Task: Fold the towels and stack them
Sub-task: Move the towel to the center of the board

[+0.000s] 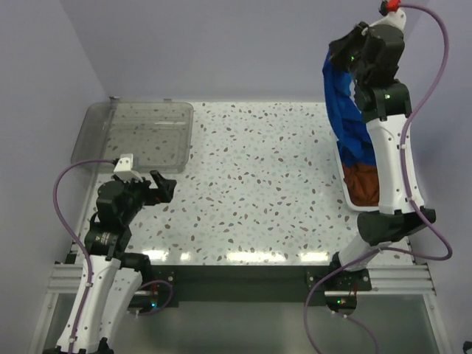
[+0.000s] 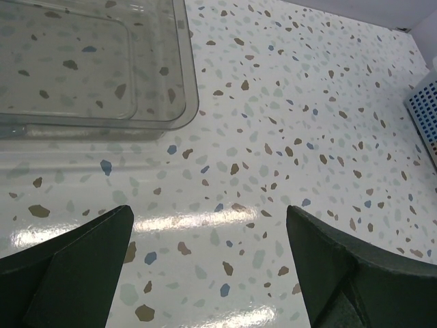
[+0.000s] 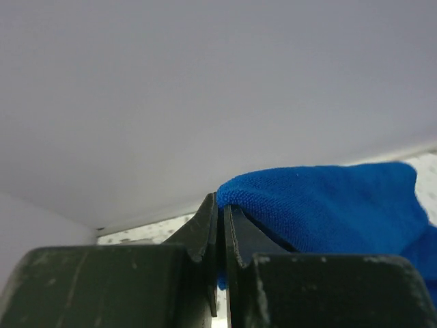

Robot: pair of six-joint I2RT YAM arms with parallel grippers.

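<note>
Right gripper point(image 3: 221, 205): we see its fingers pressed together, pinching one edge of the blue towel point(image 1: 346, 110). The arm is raised high in the upper right of the top view.
Blue towel: it hangs from that pinch in a long drape, above the right side of the table point(image 1: 258, 192).
Towel lower end: it comes down to the rust-brown towel point(image 1: 363, 184) in the top view. We cannot tell whether the two touch.
Rust-brown towel: it lies in the white basket point(image 2: 425, 109) at the right edge of the table.
Left gripper point(image 1: 164, 184): fingers spread wide with nothing between them, low over the speckled table at centre left.
Clear tray point(image 1: 140, 133): it sits on the table in the upper left, just beyond the left gripper.
</note>
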